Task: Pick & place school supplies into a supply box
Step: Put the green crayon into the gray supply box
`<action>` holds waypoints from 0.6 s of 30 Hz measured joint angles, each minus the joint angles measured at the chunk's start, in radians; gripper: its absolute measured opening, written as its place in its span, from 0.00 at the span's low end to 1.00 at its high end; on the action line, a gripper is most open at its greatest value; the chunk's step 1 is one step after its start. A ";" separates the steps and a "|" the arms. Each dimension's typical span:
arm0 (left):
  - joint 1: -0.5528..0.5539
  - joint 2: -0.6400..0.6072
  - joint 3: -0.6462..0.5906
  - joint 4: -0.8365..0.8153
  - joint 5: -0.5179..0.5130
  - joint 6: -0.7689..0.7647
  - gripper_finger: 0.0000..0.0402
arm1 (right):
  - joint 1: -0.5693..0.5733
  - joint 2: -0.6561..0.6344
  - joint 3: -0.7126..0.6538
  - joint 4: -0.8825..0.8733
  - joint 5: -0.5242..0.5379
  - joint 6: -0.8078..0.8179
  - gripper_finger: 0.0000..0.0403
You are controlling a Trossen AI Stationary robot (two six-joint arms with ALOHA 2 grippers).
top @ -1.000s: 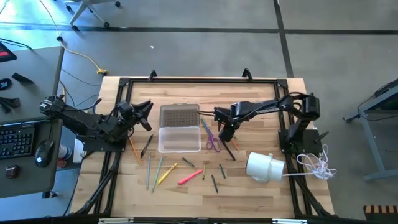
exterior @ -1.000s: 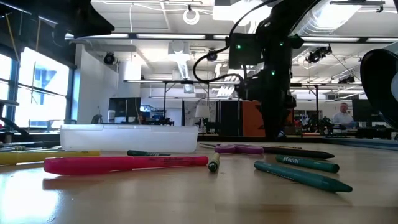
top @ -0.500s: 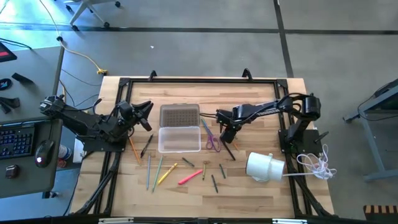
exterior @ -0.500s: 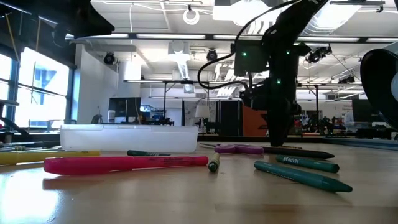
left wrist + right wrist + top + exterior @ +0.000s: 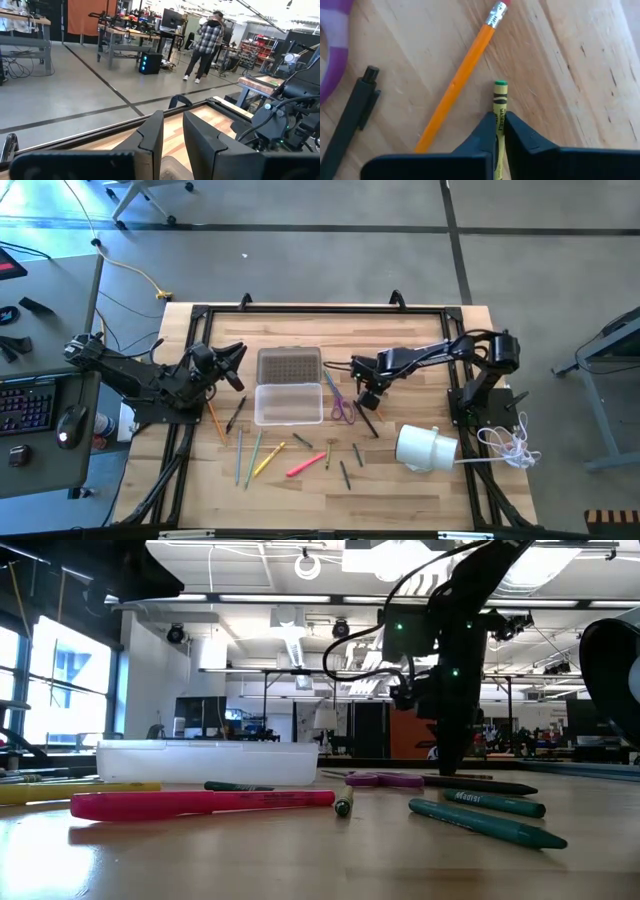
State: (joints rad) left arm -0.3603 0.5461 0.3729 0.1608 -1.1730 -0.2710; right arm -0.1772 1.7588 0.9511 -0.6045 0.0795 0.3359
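The right gripper [image 5: 499,131] had its fingers pinched on a green crayon [image 5: 499,102] lying on the table beside a pencil [image 5: 462,75], right of the open box [image 5: 288,403], while the left gripper [image 5: 232,358] waited, fingers narrowly apart.

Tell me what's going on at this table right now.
The right gripper is down on the table beside the scissors, its fingers closed on a green crayon that lies next to an orange pencil. The left gripper waits at the table's left side. The box sits open mid-table, its lid lying behind it. Pens and markers, including a pink marker, are scattered on the table in front of the box.
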 joint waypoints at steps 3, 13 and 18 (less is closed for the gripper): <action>0.000 0.000 0.000 0.000 0.007 0.000 0.28 | 0.000 -0.012 0.035 -0.055 0.006 -0.004 0.04; 0.000 0.000 0.000 0.002 0.007 0.000 0.28 | 0.000 -0.039 0.269 0.113 -0.090 -0.248 0.03; 0.000 0.000 0.000 0.004 0.007 0.000 0.28 | 0.036 0.043 0.371 0.282 -0.237 -0.318 0.01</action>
State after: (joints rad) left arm -0.3603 0.5457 0.3729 0.1652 -1.1664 -0.2714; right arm -0.1410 1.8022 1.3220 -0.3227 -0.1577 0.0175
